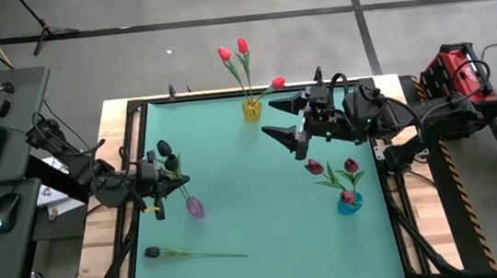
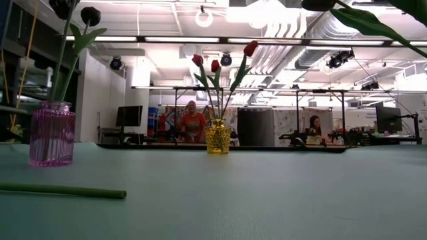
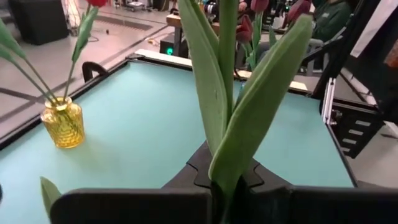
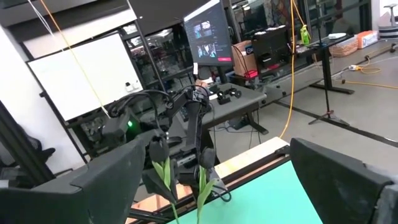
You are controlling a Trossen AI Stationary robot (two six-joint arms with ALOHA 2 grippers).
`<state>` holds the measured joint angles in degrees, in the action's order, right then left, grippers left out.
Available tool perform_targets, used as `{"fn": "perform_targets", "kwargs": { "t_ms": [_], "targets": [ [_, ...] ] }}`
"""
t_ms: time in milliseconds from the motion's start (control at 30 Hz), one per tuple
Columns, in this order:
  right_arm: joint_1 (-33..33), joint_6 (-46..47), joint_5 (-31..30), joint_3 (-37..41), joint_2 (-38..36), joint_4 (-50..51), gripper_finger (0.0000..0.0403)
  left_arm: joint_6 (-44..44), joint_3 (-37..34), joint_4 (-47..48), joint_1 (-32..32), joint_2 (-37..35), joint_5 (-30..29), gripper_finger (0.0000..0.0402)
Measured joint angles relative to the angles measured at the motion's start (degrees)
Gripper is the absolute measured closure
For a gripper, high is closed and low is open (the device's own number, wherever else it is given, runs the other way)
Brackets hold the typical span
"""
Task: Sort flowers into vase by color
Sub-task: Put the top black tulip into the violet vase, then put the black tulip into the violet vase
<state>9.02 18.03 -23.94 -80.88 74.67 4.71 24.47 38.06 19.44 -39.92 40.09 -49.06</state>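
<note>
Nearest the front edge of the teal surface (image 1: 259, 240), one dark-headed flower (image 1: 191, 252) lies flat by itself, its bud toward the left side and its thin stem running toward the middle; the low view catches that stem as a green rod lying on the mat.

Behind it, the left arm reaches in high from the left edge, its wrist level over the surface. The left gripper (image 1: 162, 182) is clenched on the stem of a dark tulip (image 3: 231, 106), and its wrist view shows the stem and broad leaves pinched upright between the fingers. The bud of this flower sits a stem's length above the pink vase (image 1: 194, 206), which stands just beside the gripper's tip and already holds dark-headed stems in the low view.

On the right side, the blue vase (image 1: 349, 202) holds crimson flowers (image 1: 334, 169).

Farther back, the right arm extends from the right edge toward the centre, raised off the surface. The right gripper (image 1: 287, 118) is spread wide with nothing between its fingers.

At the far edge stands the yellow vase (image 1: 252, 110) with three red tulips (image 1: 241, 54) fanned out.
</note>
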Motion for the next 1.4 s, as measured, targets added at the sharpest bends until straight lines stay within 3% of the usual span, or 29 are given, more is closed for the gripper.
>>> {"fn": "perform_targets", "kwargs": {
  "t_ms": [133, 233, 600, 733, 1000, 1233, 1400],
  "targets": [
    [0.02, -0.03, 0.00, 0.00, 0.00, 0.00, 0.0016, 1.07, 0.00, 0.02, 0.02, 0.81, 0.82, 0.0396],
    [0.02, 0.22, 0.01, 0.00, 0.00, 0.00, 0.0016, 2.23, -0.01, 0.00, 0.01, 0.82, 3.27, 0.0371],
    [0.01, 2.70, 0.04, 0.00, 0.00, -0.02, 0.0016, 4.61, 0.02, 0.00, 0.04, -1.72, 12.67, 0.0194],
    [0.01, 2.72, 0.04, 0.00, 0.00, -0.02, 0.0016, 5.45, 1.11, 0.32, 0.04, -3.60, 13.90, 0.0150],
    [0.02, 2.83, 0.04, 0.00, 0.00, -0.04, 0.0016, -1.90, 8.85, -0.01, 0.15, -4.51, 12.31, 0.0131],
    [0.00, 2.94, 0.07, 0.00, 0.00, -0.04, 0.0016, -12.30, 16.32, -0.05, 0.15, -4.41, 7.32, 0.0130],
    [0.02, 2.86, 0.07, 0.00, 0.00, -0.04, 0.0016, -11.13, 20.90, -0.19, 0.09, -3.09, 12.99, 0.0130]
  ]
}}
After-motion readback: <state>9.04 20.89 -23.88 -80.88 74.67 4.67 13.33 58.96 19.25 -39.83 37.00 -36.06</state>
